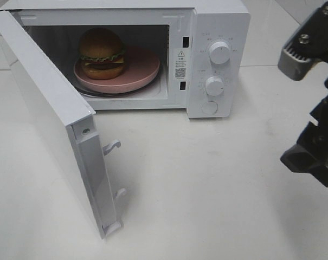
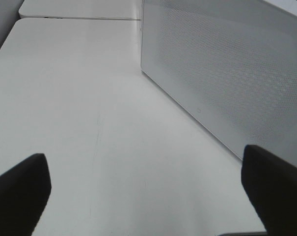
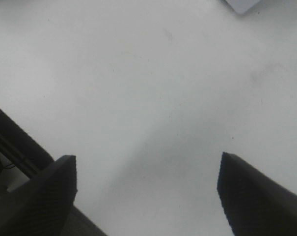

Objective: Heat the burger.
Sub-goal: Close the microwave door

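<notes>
Here's the microwave (image 1: 218,21), at the back of the white table (image 1: 207,179), with its door (image 1: 39,108) swung wide open toward the left side. The burger (image 1: 102,52) is inside the cavity. It sits upright on a pink plate (image 1: 145,73), toward the plate's left half, bun dome on top and lettuce frill showing. The plate rests on the turntable, well within the opening.

On the door's free edge, two white hooks (image 1: 112,146) stick out toward the cavity, one above the other. On the microwave's right panel there are two knobs (image 1: 219,52) stacked, with a round button below them.

Over to the left end effector (image 2: 144,167): its dark fingers (image 2: 20,189) are spread far apart, with nothing between them, only bare table underneath. Its camera looks along the outer face of the open door (image 2: 227,73), a dotted panel standing just beside it on the table. This end effector does not show in the high view.

Now the right end effector (image 3: 147,169): it is also spread wide and clamped on nothing, with its textured fingers (image 3: 251,196) hanging over plain white table. In the high view the right arm (image 1: 315,146) sits at the far right edge, well apart from the microwave and from the burger. Neither end effector touches the door, plate or burger.
</notes>
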Robot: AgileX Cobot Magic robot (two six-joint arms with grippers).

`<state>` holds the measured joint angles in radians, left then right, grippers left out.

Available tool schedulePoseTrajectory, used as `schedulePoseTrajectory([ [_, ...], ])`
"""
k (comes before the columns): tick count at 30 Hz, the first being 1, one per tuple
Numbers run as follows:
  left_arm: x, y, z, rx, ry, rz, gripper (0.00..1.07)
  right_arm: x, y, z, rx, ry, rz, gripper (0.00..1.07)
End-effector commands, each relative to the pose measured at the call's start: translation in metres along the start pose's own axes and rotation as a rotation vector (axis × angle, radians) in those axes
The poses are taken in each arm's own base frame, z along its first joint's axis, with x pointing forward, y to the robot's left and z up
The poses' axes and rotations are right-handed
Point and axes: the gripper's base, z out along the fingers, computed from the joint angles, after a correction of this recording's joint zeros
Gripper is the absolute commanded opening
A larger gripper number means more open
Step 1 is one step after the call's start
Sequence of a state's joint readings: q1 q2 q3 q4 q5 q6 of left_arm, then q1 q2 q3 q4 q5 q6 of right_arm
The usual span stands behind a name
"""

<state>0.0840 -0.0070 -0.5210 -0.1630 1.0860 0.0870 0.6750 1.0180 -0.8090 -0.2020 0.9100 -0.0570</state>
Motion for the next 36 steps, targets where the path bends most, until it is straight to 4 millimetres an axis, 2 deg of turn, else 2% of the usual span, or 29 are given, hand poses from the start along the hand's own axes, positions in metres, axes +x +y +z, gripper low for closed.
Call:
schedulePoseTrajectory([
  [1, 0.001, -0.001, -0.001, 0.007, -0.025, 0.002, 0.98, 0.016, -0.001, -0.014, 0.004, 0.044, 0.068, 0.76],
  [7, 0.001, -0.001, -0.001, 0.007, -0.025, 0.002, 0.98, 0.029, -0.001, -0.026, 0.008, 0.056, 0.105, 0.76],
  [10, 0.001, -0.001, -0.001, 0.007, -0.025, 0.002, 0.98, 0.038, -0.002, -0.036, 0.013, 0.046, 0.132, 0.76],
  [12, 0.001, -0.001, -0.001, 0.007, -0.025, 0.002, 0.98, 0.050, -0.002, -0.052, 0.019, -0.026, 0.156, 0.76],
  [13, 0.001, -0.001, -0.001, 0.007, -0.025, 0.002, 0.98, 0.050, -0.002, -0.052, 0.019, -0.026, 0.156, 0.76],
  [23, 0.001, -0.001, -0.001, 0.007, -0.025, 0.002, 0.98, 0.084, -0.018, -0.078, 0.141, -0.127, 0.420, 0.76],
  [27, 0.001, -0.001, -0.001, 0.007, -0.025, 0.002, 0.98, 0.096, -0.017, -0.078, 0.171, -0.140, 0.463, 0.76],
  [28, 0.001, -0.001, -0.001, 0.007, -0.025, 0.002, 0.98, 0.104, -0.014, -0.073, 0.187, -0.140, 0.485, 0.76],
  [36, 0.001, -0.001, -0.001, 0.007, -0.025, 0.002, 0.98, 0.126, -0.007, -0.060, 0.248, -0.215, 0.545, 0.76],
])
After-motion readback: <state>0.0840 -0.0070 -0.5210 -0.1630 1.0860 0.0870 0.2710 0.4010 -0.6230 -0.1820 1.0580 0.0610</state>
